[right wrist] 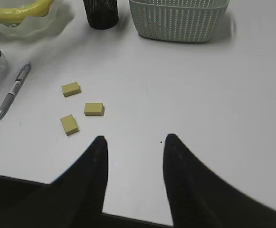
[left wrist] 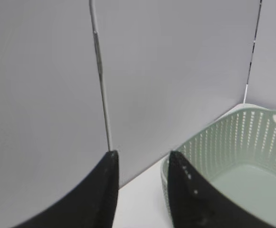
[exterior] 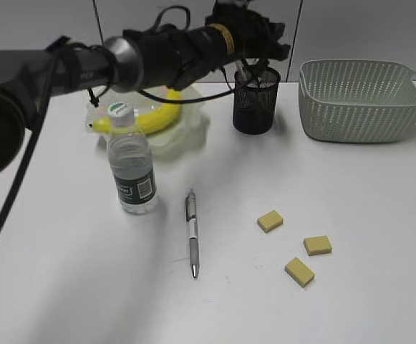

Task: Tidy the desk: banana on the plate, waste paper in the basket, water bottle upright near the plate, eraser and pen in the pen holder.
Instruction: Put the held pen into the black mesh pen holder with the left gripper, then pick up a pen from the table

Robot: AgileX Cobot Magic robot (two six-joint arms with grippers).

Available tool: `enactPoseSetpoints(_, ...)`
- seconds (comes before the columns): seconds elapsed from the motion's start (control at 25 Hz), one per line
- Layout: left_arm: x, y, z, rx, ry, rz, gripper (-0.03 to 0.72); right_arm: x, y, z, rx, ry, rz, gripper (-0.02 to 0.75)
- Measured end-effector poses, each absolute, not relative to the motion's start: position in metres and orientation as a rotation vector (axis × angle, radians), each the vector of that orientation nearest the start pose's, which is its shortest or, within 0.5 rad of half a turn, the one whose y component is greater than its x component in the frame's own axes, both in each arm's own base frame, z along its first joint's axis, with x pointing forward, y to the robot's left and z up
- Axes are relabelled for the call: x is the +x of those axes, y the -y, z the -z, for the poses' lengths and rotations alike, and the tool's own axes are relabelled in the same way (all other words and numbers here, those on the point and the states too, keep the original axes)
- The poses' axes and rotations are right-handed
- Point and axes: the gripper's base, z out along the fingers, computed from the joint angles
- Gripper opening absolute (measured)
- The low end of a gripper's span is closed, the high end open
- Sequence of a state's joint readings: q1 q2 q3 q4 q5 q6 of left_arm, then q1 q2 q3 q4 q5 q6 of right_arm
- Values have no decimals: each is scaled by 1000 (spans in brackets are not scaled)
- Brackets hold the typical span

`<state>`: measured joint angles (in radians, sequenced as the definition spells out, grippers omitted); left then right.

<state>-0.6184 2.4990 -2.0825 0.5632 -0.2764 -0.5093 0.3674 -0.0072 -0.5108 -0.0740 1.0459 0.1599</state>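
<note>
White flat surface [exterior: 351, 236] with scattered items.
On it rest a ruffled pale green plate [exterior: 190, 132], upright clear water bottle [exterior: 131, 166], silver pen [exterior: 192, 233], three yellow eraser blocks [exterior: 270, 221], black mesh pen holder [exterior: 255, 100] and sage-green woven basket [exterior: 361, 100].

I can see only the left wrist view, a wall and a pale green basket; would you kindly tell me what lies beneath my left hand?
Observer: The left hand hangs right over the black wire-mesh pen holder, which stands left of the pale green woven-pattern basket.
Operator: Thank you. What lies loose on the desk?
Observer: A grey pen and three yellow block erasers lie on the white desk.
Operator: And where is the banana?
Observer: The yellow banana lies on the frosted green plate, with the clear water bottle upright in front of it.
</note>
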Motion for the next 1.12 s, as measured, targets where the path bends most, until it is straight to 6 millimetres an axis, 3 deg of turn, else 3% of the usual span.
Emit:
enactPoseSetpoints(0.16, 450, 344, -249, 596, -1707, 434, 212, -4, 8, -282, -205, -2008, -248, 319)
enactPoseSetpoints(0.36, 409, 324, -324, 545, -1884, 244, 197, -4, 8, -282, -205, -2008, -248, 319)
enactPoseSetpoints(0.52, 370, 289, -354, 605, -1990, 138, 210, -4, 8, -282, -205, -2008, -248, 319)
enactPoseSetpoints(0.64, 326, 252, -361, 631, -2064, 121, 229, -4, 8, -282, -206, -2008, -248, 319)
enactPoseSetpoints(0.88, 200, 147, -347, 616, -2195, 152, 276, -4, 8, -282, -206, -2008, -248, 319)
enactPoseSetpoints(1.12, 89, 51, -338, 490, -2168, 236, 537, -4, 8, -282, -206, -2007, -247, 319)
